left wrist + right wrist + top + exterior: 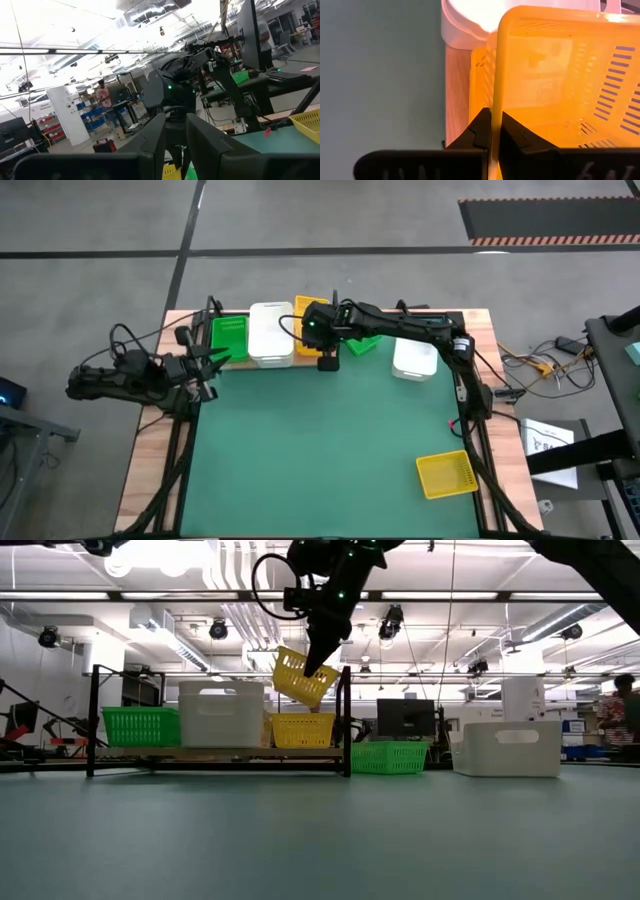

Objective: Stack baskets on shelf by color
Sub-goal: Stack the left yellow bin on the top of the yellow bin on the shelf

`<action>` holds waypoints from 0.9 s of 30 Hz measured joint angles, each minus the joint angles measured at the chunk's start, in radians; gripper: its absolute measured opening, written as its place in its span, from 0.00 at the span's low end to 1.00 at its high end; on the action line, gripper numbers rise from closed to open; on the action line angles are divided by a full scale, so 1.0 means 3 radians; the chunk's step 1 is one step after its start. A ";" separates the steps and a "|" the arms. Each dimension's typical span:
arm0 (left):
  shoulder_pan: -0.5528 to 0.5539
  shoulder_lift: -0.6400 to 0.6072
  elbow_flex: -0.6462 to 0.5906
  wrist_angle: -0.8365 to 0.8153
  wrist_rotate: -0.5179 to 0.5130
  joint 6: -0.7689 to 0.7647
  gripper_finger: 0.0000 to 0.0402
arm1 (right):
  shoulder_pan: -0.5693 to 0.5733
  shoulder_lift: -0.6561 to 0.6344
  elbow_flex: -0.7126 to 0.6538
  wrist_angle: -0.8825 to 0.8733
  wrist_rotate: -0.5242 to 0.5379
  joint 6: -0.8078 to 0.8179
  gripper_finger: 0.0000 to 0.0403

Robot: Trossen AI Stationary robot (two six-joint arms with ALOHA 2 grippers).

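Note:
My right gripper (318,665) is shut on a yellow basket (305,678) and holds it tilted in the air over the shelf's (150,752) right end. Below it a second yellow basket (303,730) rests on the board, beside a white stack (220,712) and a green one (140,726). On the mat stand a green basket (365,343), a white basket (414,360) and a third yellow basket (445,475). My left gripper (208,362) waits open at the table's left edge, near the shelf's left end. My right gripper (495,122) pinches the held yellow basket's side wall at its rim (496,95), one finger inside the basket and one outside. The fingers come from above, pointing down. The basket is lifted clear and hangs tilted below them, above the yellow basket on the shelf.
The shelf's thin black posts (347,720) rise close beside the held basket. The white stack (470,25) stands right next to the yellow one. The mat's (320,450) middle and near part holds only the yellow basket at the right. A person (625,710) is in the room beyond.

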 joint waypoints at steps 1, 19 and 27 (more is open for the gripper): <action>0.0000 -0.0010 -0.0008 -0.0001 0.0000 0.0000 0.15 | -0.0001 0.0000 0.0000 -0.0002 0.0001 0.0008 0.02; -0.0001 -0.0069 -0.0055 0.0028 0.0003 -0.0092 0.15 | -0.0004 0.0017 0.0006 0.0006 0.0058 0.0088 0.25; 0.0000 -0.0082 -0.0055 0.0027 0.0003 -0.0089 0.15 | -0.0001 0.0017 0.0009 0.0080 0.0060 0.0026 0.23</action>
